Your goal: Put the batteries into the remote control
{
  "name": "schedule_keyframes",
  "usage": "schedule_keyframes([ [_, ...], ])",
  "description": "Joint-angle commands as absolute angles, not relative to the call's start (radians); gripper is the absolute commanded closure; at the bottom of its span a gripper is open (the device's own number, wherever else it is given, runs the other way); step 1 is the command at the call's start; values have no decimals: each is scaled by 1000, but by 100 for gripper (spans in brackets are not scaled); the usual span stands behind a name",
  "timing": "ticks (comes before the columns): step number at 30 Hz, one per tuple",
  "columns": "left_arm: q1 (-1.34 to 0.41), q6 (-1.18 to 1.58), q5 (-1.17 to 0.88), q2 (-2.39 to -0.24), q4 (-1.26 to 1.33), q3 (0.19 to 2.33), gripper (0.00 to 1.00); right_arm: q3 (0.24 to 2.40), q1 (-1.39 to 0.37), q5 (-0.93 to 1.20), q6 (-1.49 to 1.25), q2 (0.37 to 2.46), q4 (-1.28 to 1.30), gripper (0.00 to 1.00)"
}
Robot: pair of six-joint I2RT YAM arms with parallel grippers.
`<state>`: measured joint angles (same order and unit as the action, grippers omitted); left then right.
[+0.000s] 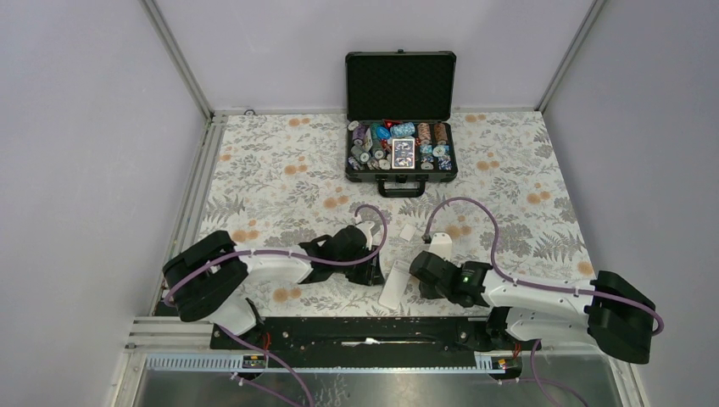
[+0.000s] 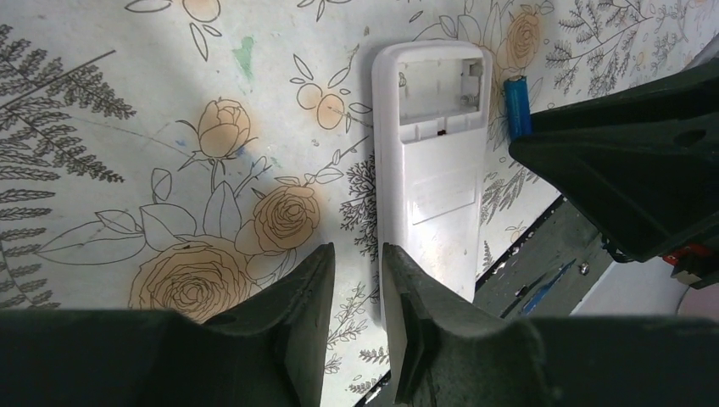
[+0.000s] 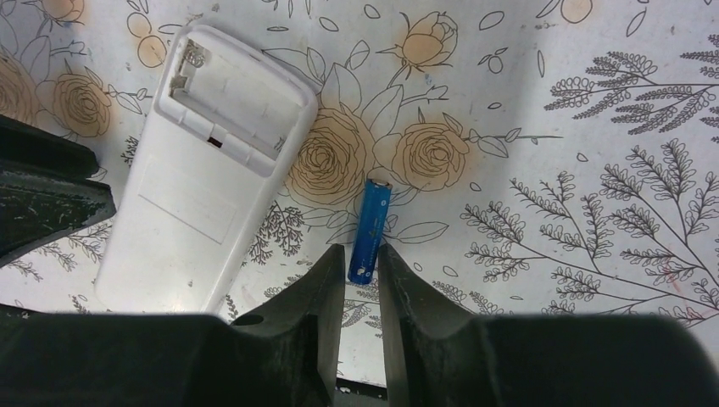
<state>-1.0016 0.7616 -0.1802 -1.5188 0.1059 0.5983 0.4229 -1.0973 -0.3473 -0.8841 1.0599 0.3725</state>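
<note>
Right gripper, bottom centre: we log jaws astride one end of the blue battery, grasp uncertain. Left gripper parted, empty. Remote control, upper left: bay bare, nothing loaded yet.

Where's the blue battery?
In the right wrist view, the small blue cylindrical battery lies right of the white plastic remote control, its near end between the fingers of the right gripper.

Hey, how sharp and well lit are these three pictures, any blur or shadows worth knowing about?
Top view: soft, even light, but the remote is small and pale. Left wrist view: the open compartment is sharp, while the left fingers up close look dark and soft. Right wrist view: the battery is crisp, with a thin shadow along the remote's edge.
</note>
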Motion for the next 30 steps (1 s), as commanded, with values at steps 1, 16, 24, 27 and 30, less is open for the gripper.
schedule_keyframes([
  [1, -1012, 757, -184, -1508, 44, 559, 67, 449, -1098, -336, -898, 1114, 460, 73],
  [16, -995, 725, -111, -1360, -31, 536, 65, 552, -1098, -390, -830, 1177, 519, 100],
  [24, -982, 704, -111, -1288, -53, 531, 64, 644, -1097, -455, -701, 1132, 582, 100],
  [27, -975, 696, -118, -1269, -58, 532, 64, 671, -1097, -451, -609, 1126, 563, 100],
  [30, -960, 690, -137, -1240, -54, 529, 64, 681, -1098, -362, -492, 1121, 483, 100],
])
